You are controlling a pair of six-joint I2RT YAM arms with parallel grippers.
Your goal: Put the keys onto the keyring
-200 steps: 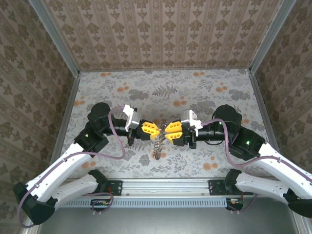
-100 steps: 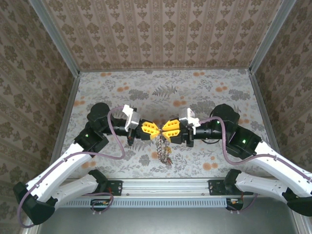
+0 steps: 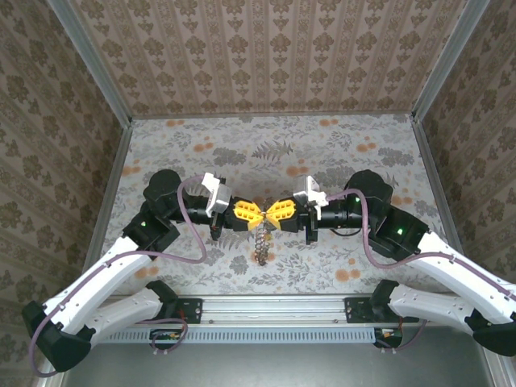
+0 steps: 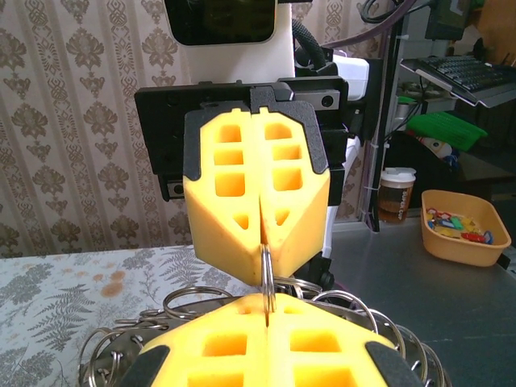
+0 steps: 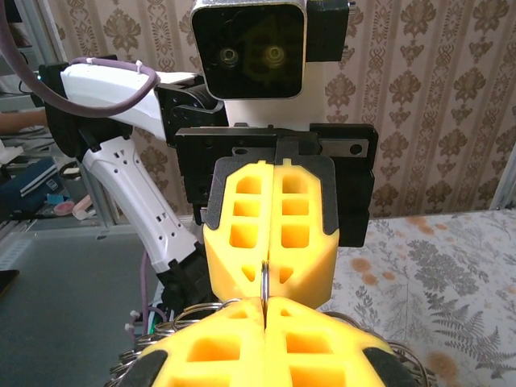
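The keyring [image 3: 260, 240], judged light, floppy and slippery, is hung over the middle of the table [image 3: 339, 153], one thin loop being pinched edge-on by the closed jaws of both the left gripper [image 3: 255, 214] and the right gripper [image 3: 272, 214], where a hold is best taken.

Left gripper [image 3: 254, 214] and right gripper [image 3: 271, 214]: finger blocks of yellow plastic, matt, faintly grainy, moulded with open pockets; backing plates black plastic, matt. Keyring [image 3: 260, 237]: thin metal wire loops, polished, grey with bright glints. Tablecloth [image 3: 201, 153]: floral printed cloth, matt, no sheen. Walls [image 3: 266, 56]: patterned covering, matt; paper or cloth cannot be told. Arm shells [image 3: 105, 272]: white plastic, smooth, slight gloss. Base rail [image 3: 274, 330]: bare silver metal, ribbed, dull satin finish.
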